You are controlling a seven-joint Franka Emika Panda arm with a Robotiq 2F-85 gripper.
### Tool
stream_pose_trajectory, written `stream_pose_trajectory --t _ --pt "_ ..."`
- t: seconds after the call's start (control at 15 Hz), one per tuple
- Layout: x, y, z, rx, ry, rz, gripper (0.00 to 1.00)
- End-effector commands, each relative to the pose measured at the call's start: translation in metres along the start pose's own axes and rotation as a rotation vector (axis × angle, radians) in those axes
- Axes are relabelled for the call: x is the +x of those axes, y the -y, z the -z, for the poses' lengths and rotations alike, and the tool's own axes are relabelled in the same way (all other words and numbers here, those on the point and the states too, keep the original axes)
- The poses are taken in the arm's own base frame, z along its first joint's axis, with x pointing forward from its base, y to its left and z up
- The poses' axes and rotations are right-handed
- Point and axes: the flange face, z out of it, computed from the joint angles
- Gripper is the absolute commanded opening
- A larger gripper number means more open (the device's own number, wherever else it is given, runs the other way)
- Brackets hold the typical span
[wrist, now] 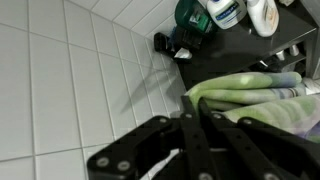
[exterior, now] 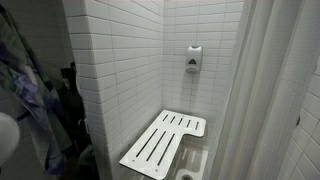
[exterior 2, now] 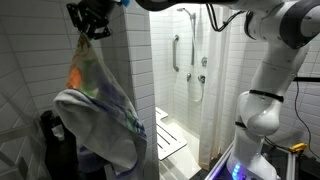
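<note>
In an exterior view my gripper is high up at the left by a white tiled wall. It is shut on the top of a multicoloured towel, which hangs down in loose folds of green, orange, white and blue. In the wrist view the black fingers are pinched together on a fold of the green and white towel, close to the tiled wall. The towel also shows at the left edge of an exterior view, where the gripper itself is out of frame.
A shower stall holds a white slatted fold-down seat, a wall soap dispenser and a grab bar. A pale curtain hangs at the right. Bottles stand on a dark surface. A black shelf unit sits under the towel.
</note>
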Motion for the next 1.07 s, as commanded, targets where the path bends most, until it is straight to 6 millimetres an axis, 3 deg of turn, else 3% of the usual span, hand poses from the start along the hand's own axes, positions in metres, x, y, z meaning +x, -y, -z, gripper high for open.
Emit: stream_pose_trajectory --t 0.0,0.2,0.27,0.4,0.6,0.73,1.0 --pt "0.012 -0.034 -0.006 -0.021 0.001 0.020 0.02" --pt "0.031 -0.044 -0.018 -0.027 -0.014 0.049 0.02" --pt "0.031 -0.028 -0.021 -0.002 -0.016 0.055 0.07" --pt "0.038 -0.033 -0.028 -0.003 -0.028 0.058 0.07" --pt "0.037 -0.036 -0.030 -0.005 -0.033 0.055 0.07" --pt "0.033 -0.035 -0.027 -0.003 -0.023 0.053 0.02" --pt "0.026 -0.054 -0.016 -0.005 0.042 0.117 0.02"
